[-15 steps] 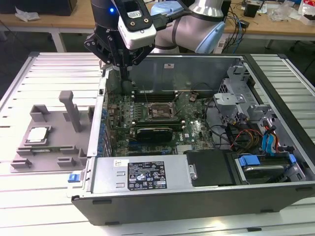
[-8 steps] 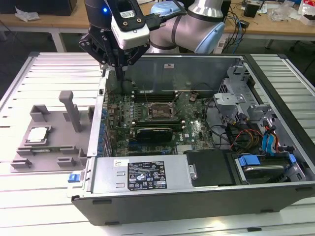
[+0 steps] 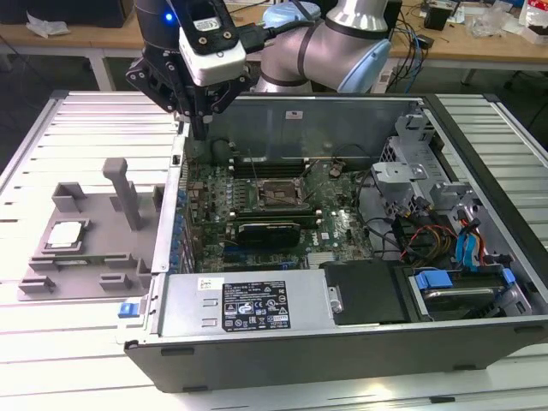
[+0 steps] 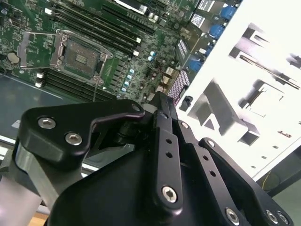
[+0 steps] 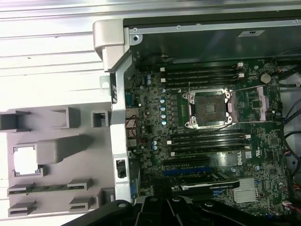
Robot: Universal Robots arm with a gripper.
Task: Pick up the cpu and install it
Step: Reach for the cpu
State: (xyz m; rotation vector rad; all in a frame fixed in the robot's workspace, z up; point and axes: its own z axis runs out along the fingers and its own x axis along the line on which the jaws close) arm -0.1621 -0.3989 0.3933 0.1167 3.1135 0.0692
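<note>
Here, one cpu on one tray, one gripper, one open socket.

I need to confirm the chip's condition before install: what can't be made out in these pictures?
- cpu top: washed white by glare in the first wrist view, tiny in the exterior view.
- Socket contacts: too small in every view.
- Part of the motherboard: behind the end effector in both wrist views.
- Tray: bleached by glare in the second wrist view.
</note>
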